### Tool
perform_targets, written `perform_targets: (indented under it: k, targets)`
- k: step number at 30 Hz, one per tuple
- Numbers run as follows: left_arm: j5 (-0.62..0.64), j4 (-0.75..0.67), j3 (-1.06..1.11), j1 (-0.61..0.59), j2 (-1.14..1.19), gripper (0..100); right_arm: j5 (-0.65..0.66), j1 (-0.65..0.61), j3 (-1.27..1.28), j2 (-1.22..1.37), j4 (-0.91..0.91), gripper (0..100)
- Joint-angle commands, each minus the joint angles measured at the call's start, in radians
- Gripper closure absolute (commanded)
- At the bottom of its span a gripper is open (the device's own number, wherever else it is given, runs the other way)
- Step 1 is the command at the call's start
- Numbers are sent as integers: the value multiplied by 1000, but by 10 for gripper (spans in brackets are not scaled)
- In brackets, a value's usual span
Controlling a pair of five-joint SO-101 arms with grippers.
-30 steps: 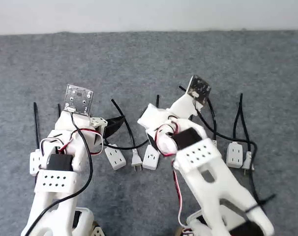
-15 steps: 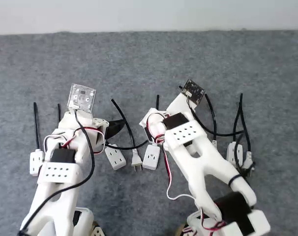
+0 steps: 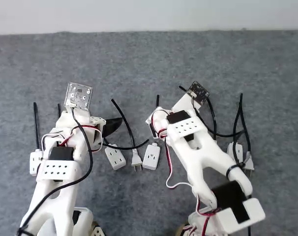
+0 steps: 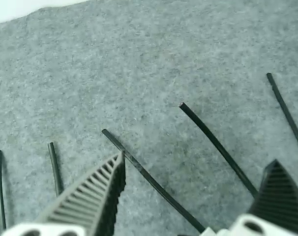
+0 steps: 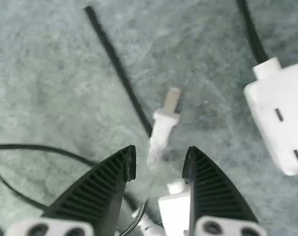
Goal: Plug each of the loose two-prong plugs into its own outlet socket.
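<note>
In the right wrist view my right gripper (image 5: 160, 156) stands open over the grey mat. A white two-prong plug (image 5: 161, 129) lies just ahead of its fingertips, its rear end between them. A white outlet socket (image 5: 282, 118) on a black cord lies off to one side. In the high view a loose plug (image 3: 135, 160) lies between two white sockets (image 3: 115, 158) (image 3: 150, 156); the right arm (image 3: 186, 129) hangs over the spot beside them. My left gripper (image 4: 193, 196) is open above bare mat and black cord ends, holding nothing; it shows dark in the high view (image 3: 112, 127).
Another socket (image 3: 36, 162) lies beside the left arm. At the right, a socket (image 3: 235, 151) and a plug (image 3: 247, 161) lie among looping black cords (image 3: 240, 113). Loose cord ends (image 4: 154, 182) cross the mat ahead of the left gripper. The far mat is open.
The right arm's upper links have swung forward and to the left, and its wrist has shifted slightly. The left arm has stayed almost where it was.
</note>
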Motion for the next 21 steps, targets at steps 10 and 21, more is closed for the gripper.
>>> perform_targets:
  k: [10, 21]
  targets:
    - [5, -32, -33, 5, -5, 588, -11, 12, -160, 116, -18, 833]
    - [5, -34, -33, 5, -5, 588, -11, 12, -195, 166, -19, 833]
